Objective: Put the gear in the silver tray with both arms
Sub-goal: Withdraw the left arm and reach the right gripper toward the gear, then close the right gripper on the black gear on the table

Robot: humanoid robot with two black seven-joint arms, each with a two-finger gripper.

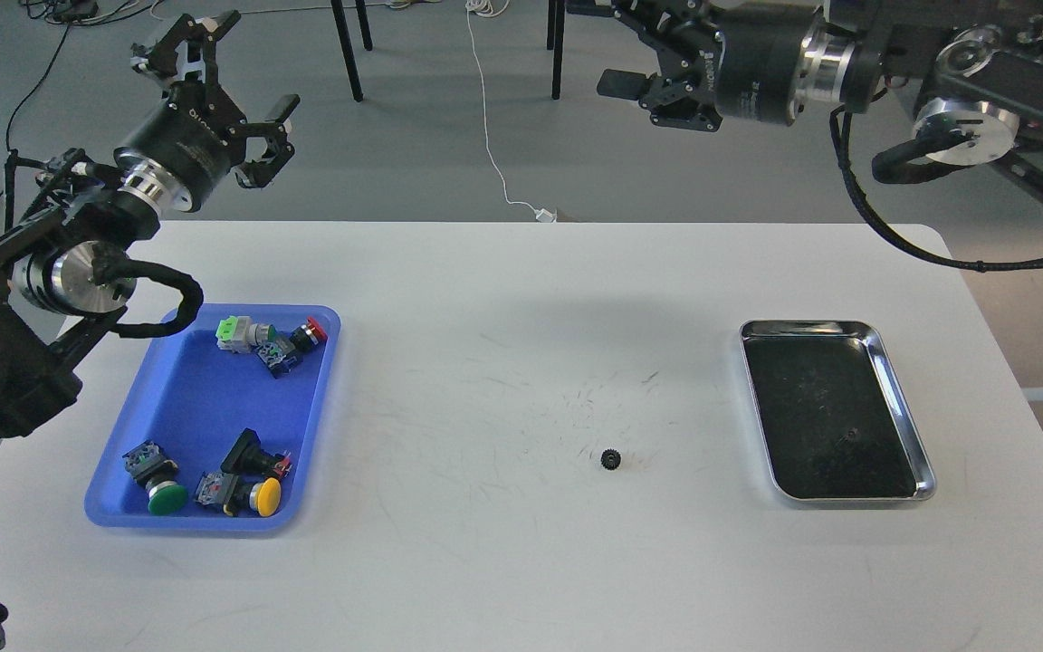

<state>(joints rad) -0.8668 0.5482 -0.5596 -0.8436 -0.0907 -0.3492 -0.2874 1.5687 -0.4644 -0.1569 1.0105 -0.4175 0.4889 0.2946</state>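
Note:
A small black gear [611, 459] lies on the white table, a little right of centre and left of the silver tray [902, 403]. The tray is shiny, its bottom dark and empty. My left gripper [254, 59] is raised at the far left, above the table's back edge, open and empty. My right gripper [598, 45] is raised at the top, beyond the table's far edge, pointing left, open and empty. Both are far from the gear.
A blue plastic tray [177, 407] at the left holds several push-button switches with green, yellow and red caps. Black cables loop from both arms. Chair legs and floor cables lie beyond the table.

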